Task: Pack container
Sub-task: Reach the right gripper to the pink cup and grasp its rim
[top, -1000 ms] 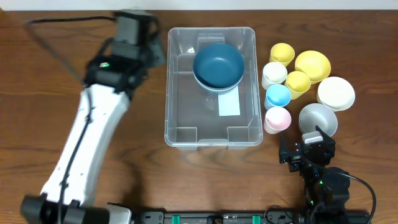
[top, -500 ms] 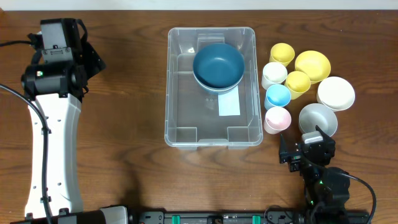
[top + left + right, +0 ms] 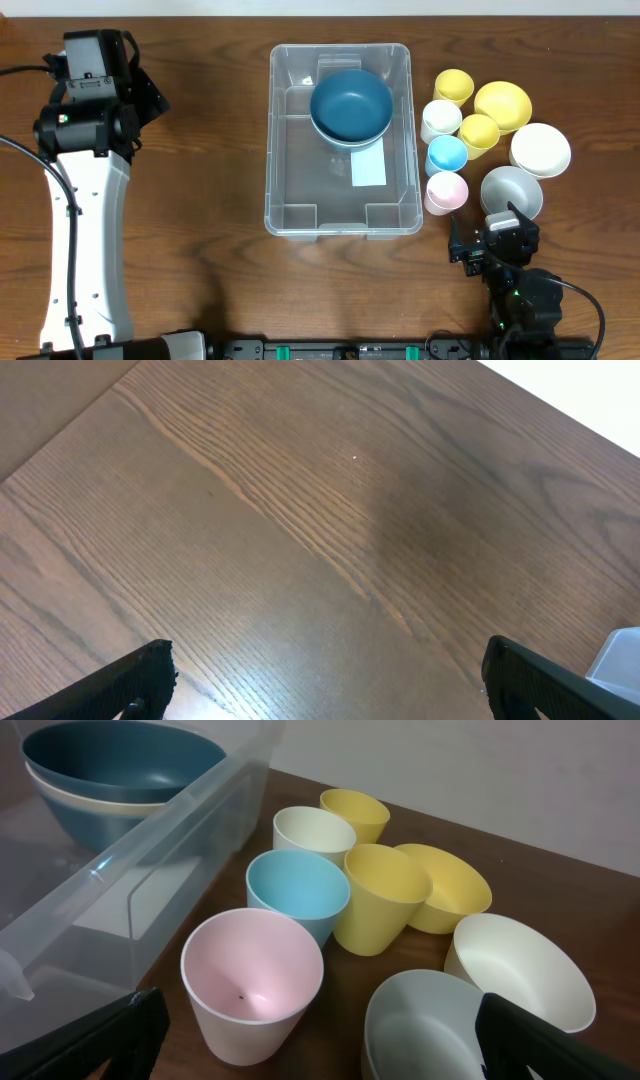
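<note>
Left arm (image 3: 85, 200) has swung clear of the container (image 3: 300, 190) to bare table (image 3: 300, 510), my left jaws wide and empty; my right jaws wide, empty, by the pink cup (image 3: 255, 975). Container sits mid-table holding three stacked bowls (image 3: 351, 103); loose cups (image 3: 447, 153) and bowls (image 3: 540, 150) right of it remain unpacked.

No legible text anywhere.

Even, soft light (sharp throughout)

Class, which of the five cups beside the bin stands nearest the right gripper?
The pink cup: the only pink one, at the end of the row closest to the right gripper.
</note>
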Controlling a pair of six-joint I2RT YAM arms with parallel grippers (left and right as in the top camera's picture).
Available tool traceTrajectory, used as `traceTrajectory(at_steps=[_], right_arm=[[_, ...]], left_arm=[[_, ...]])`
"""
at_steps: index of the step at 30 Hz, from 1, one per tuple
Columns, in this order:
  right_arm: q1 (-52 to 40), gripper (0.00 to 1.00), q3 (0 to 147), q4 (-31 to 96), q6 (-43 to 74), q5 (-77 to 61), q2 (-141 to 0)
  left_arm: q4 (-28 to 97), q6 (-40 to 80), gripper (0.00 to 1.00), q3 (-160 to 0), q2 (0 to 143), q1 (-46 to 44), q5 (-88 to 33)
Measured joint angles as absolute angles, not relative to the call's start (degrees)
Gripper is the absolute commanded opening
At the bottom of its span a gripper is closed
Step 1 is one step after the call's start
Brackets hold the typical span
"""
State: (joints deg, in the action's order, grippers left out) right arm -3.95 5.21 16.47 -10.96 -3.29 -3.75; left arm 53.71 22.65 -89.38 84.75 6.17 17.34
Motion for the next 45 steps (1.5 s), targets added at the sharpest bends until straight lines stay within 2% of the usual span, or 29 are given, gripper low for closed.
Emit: traceTrajectory(at_steps=[7,14,17,22,28,36,45], right_arm=[[-3.95,0.99,5.08,11.57,-10.96,-6.87,-3.75],[-3.95,0.99,4.99,0.91,-10.15,-25.61,-3.75],[-3.95,0.99,5.04,-4.60,-4.89,-31.29,-3.73],[-3.95,0.99,6.11,-4.19,9.41,-28.56,-3.77],[-3.95,0.99,14.85,3.60,18.20,-23.83,-8.16],[-3.95,0.99,33.30,15.84,20.10,-21.89,-27.22],[-3.95,0.99,55.40,45.52,16.01,-19.09,-50.61]], left_arm=[[53.74,22.65,0.98,-89.38,84.75,6.17,17.34],[53.76,22.65,0.98,-89.38,84.75,6.17,17.34],[53.76,22.65,0.98,-89.38,84.75,6.17,17.34],[53.76,22.65,0.98,-89.38,84.75,6.17,17.37],[53.76,22.65,0.98,-89.38,84.75,6.17,17.34],[53.80,22.65,0.98,-89.38,84.75,6.17,17.37],[53.78,22.65,0.98,-89.38,84.75,6.17,17.37]])
